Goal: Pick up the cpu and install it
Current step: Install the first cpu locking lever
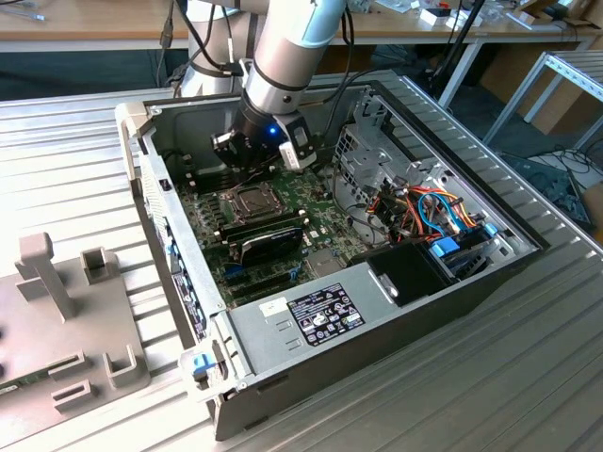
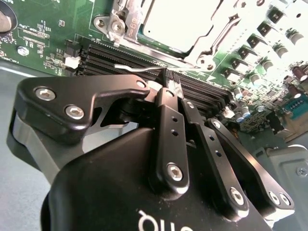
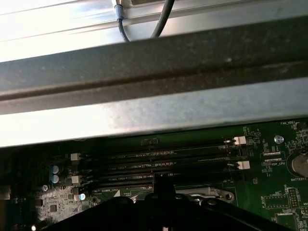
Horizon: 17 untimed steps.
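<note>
The cpu [image 2: 175, 19] is a pale flat square lying in its socket on the green motherboard, with the shiny metal retention frame [image 2: 204, 50] down around its edges. In the exterior view the cpu [image 1: 247, 200] sits mid-board inside the open computer case. My gripper [image 2: 168, 77] is shut, its two black fingers pressed together. The tips stand just beside the socket, over the memory slots [image 2: 120, 57], and meet the thin wire lever [image 2: 134, 69] partway along. I cannot tell whether they pinch it. The gripper [image 1: 249, 169] hangs just behind the socket. Its dark tip [image 3: 163, 185] shows in the first wrist view.
The case wall [image 3: 154, 110] rises close behind the gripper. A black card [image 1: 268, 240] stands in front of the socket, with the power supply [image 1: 311, 315] nearer the front. Drive cages and coloured cables [image 1: 433, 212] crowd the exterior view's right. A grey fixture [image 1: 57, 320] lies outside the case.
</note>
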### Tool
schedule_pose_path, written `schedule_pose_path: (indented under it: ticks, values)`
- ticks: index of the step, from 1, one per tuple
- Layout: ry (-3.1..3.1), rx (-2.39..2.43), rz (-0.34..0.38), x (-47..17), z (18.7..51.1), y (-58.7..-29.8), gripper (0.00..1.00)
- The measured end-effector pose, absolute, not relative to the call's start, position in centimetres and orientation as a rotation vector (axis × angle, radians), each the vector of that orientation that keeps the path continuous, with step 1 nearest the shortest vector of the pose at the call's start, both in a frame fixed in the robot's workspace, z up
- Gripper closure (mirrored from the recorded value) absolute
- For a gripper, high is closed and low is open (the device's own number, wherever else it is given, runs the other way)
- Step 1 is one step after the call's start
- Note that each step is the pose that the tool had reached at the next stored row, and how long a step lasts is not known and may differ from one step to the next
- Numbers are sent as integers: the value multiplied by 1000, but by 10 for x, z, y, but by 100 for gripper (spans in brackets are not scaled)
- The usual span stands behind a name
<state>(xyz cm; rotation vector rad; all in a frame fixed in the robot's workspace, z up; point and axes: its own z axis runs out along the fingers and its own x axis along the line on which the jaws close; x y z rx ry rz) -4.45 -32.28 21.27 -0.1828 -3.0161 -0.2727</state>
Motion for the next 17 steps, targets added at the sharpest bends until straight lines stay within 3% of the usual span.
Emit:
schedule_pose_path:
  ticks: [17]
  values:
    - [-3016, -183, -271, -36, 207, -323, 89]
